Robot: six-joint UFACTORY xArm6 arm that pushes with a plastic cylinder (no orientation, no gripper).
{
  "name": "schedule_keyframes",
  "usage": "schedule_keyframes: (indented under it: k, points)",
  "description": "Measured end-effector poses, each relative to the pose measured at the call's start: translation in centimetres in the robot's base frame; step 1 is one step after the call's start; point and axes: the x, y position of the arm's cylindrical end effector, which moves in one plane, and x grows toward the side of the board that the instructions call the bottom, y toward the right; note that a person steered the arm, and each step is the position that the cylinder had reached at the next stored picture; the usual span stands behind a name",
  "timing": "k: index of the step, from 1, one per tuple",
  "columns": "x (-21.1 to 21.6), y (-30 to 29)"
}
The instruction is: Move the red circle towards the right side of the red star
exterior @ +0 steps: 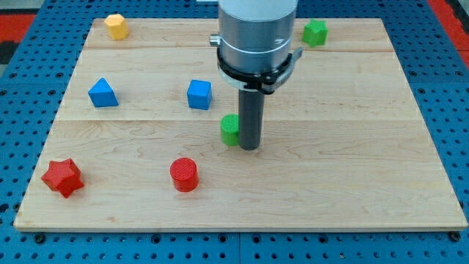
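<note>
Your red circle [184, 174] sat near the front of the desk [352, 183], a little right of the red star [61, 177]. My tip [250, 148] stood farther back and to the right, beside a green block [230, 129]. There was no gripper, so it held nothing.

Blocks spread over a wooden board [352, 183]

My tip [250, 148] stands just right of the green cylinder [230, 129]; the red circle [184, 174] lies toward the view's bottom-left of it, the red star [62, 177] well left of that circle; the blue cube [199, 94] sits above the cylinder.
</note>
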Motion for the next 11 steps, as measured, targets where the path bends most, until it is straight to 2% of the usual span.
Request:
schedule_keyframes:
  k: [2,3,4,5,6,7,8,10,11]
  points:
    - [-1.7,0.6]
    - [2.9,4.2]
    - [6.6,4.2]
    - [8.6,1.9]
    - [8.4,-1.2]
    - [5.7,-8.5]
    - [2.7,-10.6]
    - [8.7,-12.5]
    - [8.0,-18.1]
